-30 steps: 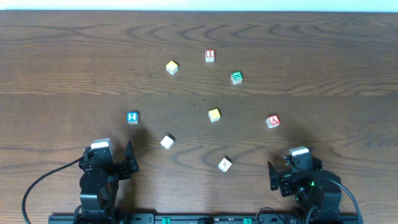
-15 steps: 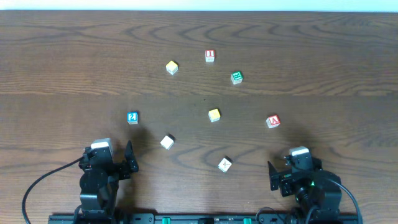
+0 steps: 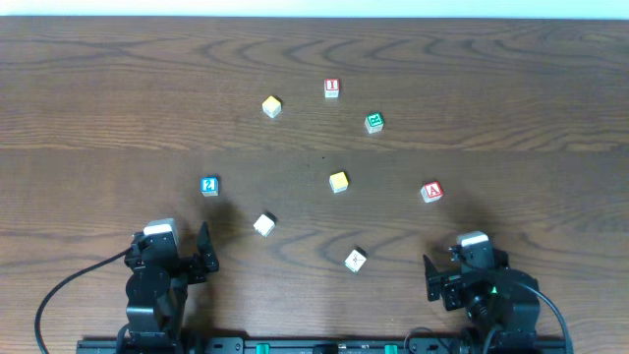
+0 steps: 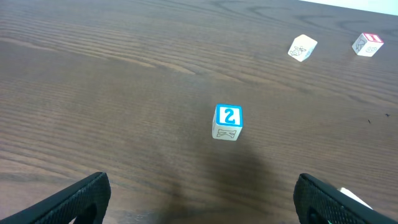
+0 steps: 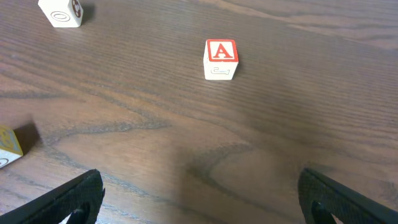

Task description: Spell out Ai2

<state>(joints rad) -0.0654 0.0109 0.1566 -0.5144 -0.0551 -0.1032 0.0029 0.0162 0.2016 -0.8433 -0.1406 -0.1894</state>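
Evidently the dark wood-grain table (image 3: pixel 511 88) carries eight small cubes scattered well apart, each with pale faces and coloured borders. The red-framed A block (image 5: pixel 221 59) sits upright on the streaked grain ahead of the right gripper (image 5: pixel 199 186), whose black fingers (image 5: pixel 74 199) stand wide apart at the picture's lower corners, holding nothing. The blue-framed 2 block (image 4: pixel 228 122) lies ahead of the left gripper (image 4: pixel 202 190), a faint line drawing on its cream side; that gripper's matte black fingers (image 4: pixel 78 199) are likewise spread wide and bare. Overhead, the red I block (image 3: pixel 332 88) rests near the far side, between a yellow block (image 3: pixel 272 106) and a green block (image 3: pixel 373 122). Another yellow cube (image 3: pixel 338 182) sits mid-table, and two white cubes (image 3: pixel 264 224) lie nearer the arms.
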